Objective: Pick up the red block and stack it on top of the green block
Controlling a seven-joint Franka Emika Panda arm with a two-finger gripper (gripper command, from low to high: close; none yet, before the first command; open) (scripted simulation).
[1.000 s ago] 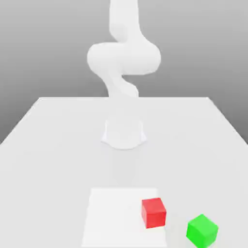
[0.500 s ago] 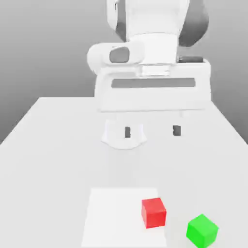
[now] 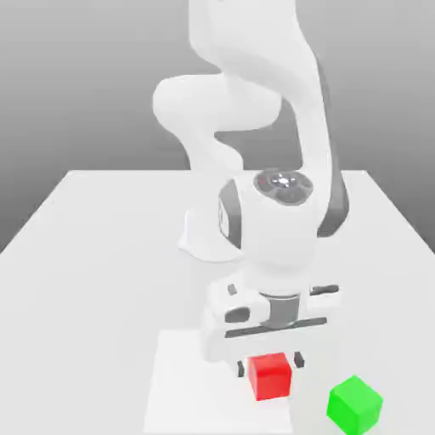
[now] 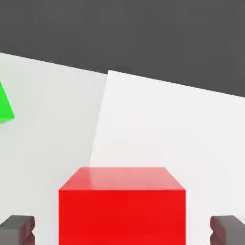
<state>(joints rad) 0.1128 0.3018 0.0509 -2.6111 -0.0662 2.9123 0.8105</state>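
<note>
One red block [image 3: 271,376], one green block [image 3: 354,403]

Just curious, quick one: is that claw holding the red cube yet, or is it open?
Claw: open, holding nothing; its fingertips sit apart on either side of the red block, with gaps showing.

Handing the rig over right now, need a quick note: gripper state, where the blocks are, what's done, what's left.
Gripper: open, down at the red block, one finger on each side, not closed on it.
Red block: on the table, on the lighter square patch.
Green block: on the table to the exterior view's right of the red one, apart from it, nothing on top.
Done: approach.
Left: close, lift, carry over, set on green block, release.
</note>
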